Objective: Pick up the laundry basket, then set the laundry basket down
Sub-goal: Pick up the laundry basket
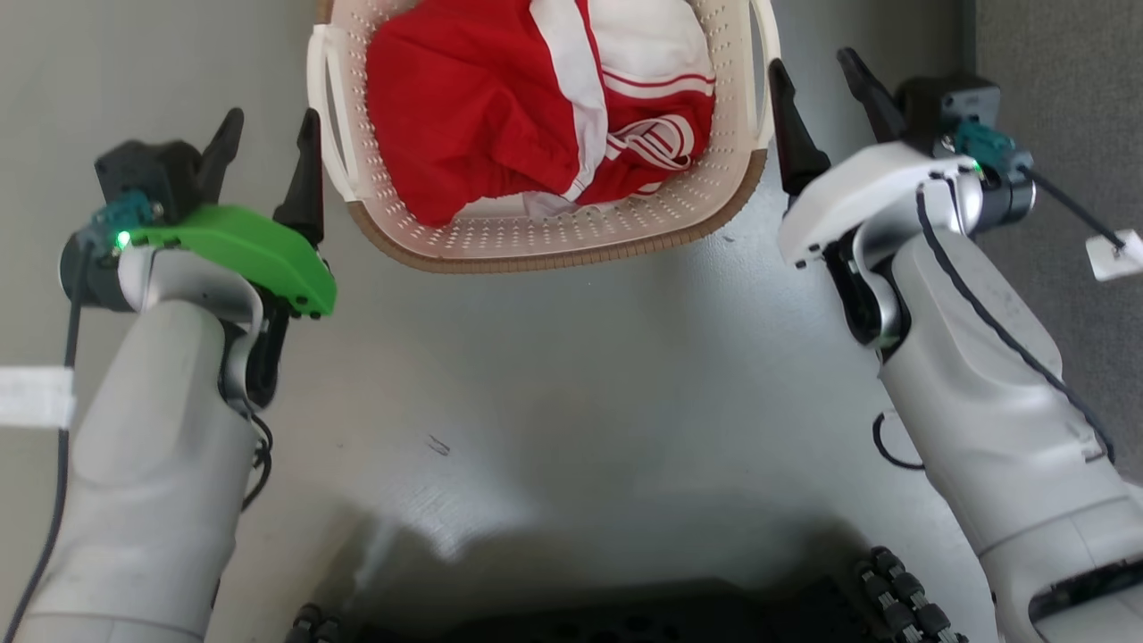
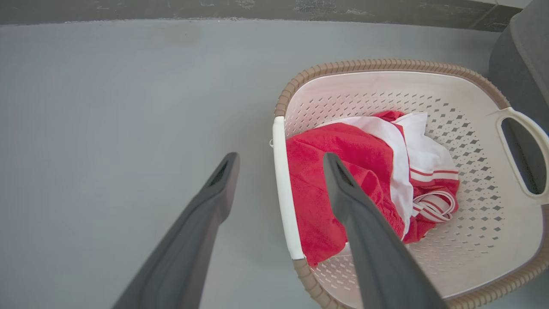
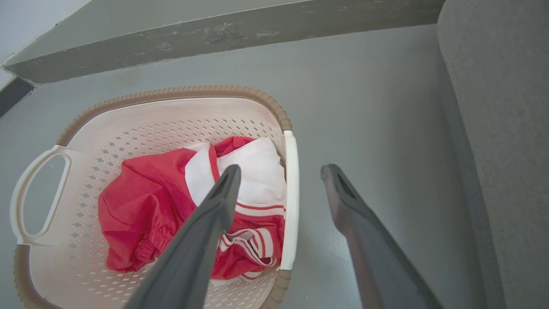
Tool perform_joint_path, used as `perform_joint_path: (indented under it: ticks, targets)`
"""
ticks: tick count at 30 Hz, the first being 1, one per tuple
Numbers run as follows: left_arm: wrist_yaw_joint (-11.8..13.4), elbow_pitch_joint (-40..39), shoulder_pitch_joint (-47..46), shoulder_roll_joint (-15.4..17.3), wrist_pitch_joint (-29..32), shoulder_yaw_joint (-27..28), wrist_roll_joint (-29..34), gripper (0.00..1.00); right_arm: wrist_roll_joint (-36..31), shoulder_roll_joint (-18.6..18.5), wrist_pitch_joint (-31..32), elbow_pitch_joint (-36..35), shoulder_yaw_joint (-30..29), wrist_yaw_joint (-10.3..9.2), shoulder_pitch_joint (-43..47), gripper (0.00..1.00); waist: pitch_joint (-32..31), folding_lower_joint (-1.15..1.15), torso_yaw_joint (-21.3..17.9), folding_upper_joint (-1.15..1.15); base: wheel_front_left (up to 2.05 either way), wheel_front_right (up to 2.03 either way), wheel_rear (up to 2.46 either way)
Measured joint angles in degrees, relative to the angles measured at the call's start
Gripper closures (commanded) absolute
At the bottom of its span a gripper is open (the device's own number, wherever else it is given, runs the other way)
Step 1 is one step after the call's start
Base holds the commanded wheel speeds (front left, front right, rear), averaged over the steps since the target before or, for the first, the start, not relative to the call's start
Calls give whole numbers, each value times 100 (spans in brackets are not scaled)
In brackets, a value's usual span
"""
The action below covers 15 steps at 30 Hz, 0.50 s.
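Observation:
The laundry basket [image 1: 554, 254] stands on the grey floor, cream and perforated with a brown woven-look rim. Red-and-white clothes [image 1: 464, 107] lie inside it. My left gripper [image 1: 272, 121] is open just beside the basket's left white handle [image 1: 326, 116]. In the left wrist view that handle [image 2: 283, 193] lies in the gap between the spread fingers of the left gripper [image 2: 281, 156]. My right gripper [image 1: 811, 62] is open beside the right handle [image 1: 763, 71]. The right wrist view shows this handle [image 3: 291, 193] between the fingers of the right gripper [image 3: 281, 168]. Neither gripper holds anything.
A grey upholstered piece [image 3: 493, 128] stands close to the right of the basket and the right arm. A dark skirting and wall [image 3: 214, 34] run behind the basket. My dark wheeled base [image 1: 625, 616] is at the bottom. Bare floor [image 2: 107, 128] spreads to the left.

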Motion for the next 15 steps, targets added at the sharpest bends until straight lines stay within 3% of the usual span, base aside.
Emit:
perform_joint_path:
  ticks: [15]
  targets:
    - [-240,940,-1079,1,619,-56,-123,0,296,48,450,895,221,186,-1066,0,457,0,-93,0,0,0,0]
